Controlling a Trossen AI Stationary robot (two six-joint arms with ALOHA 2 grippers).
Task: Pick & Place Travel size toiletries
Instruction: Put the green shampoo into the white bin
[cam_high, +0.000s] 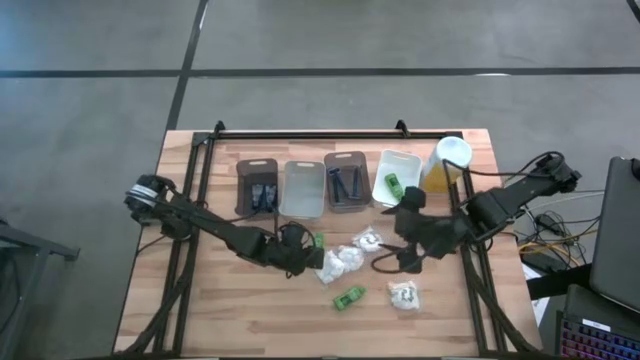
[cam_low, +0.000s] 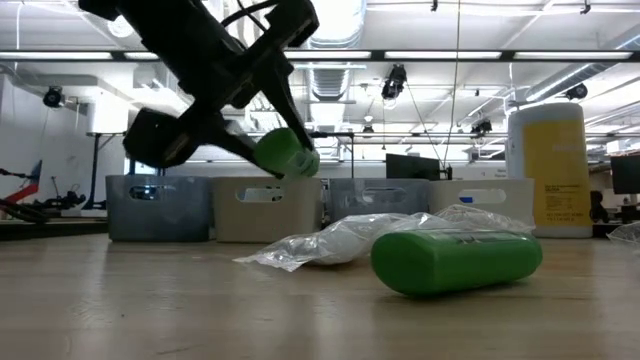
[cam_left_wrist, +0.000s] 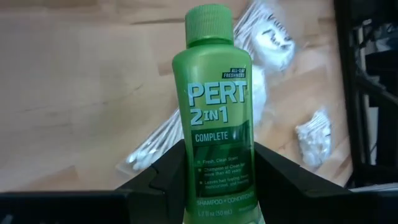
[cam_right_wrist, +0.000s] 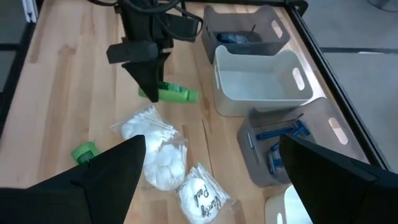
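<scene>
A green shampoo bottle (cam_left_wrist: 216, 118) is clamped by its lower body between the 2 half-closed fingers of the left gripper (cam_high: 303, 250) and is held clear of the table (cam_high: 210, 300), cap pointing away from the wrist. Just beyond the cap, white sachets (cam_high: 343, 260) are heaped; a 2nd green bottle (cam_high: 348, 296) lies on its side a little farther off, toward the table's front edge. Past the gripper, toward the back edge, 4 bins (cam_high: 303, 187) are lined up, with another green bottle seen in the white bin (cam_high: 398, 178) farthest from it. The right gripper (cam_high: 400, 258) is held wide open and empty, near the sachets. Since only the bottle's base end is pinched, the bottle could pivot or slip out during a swing toward the bins, and the 2 arms could meet over the sachets.
</scene>
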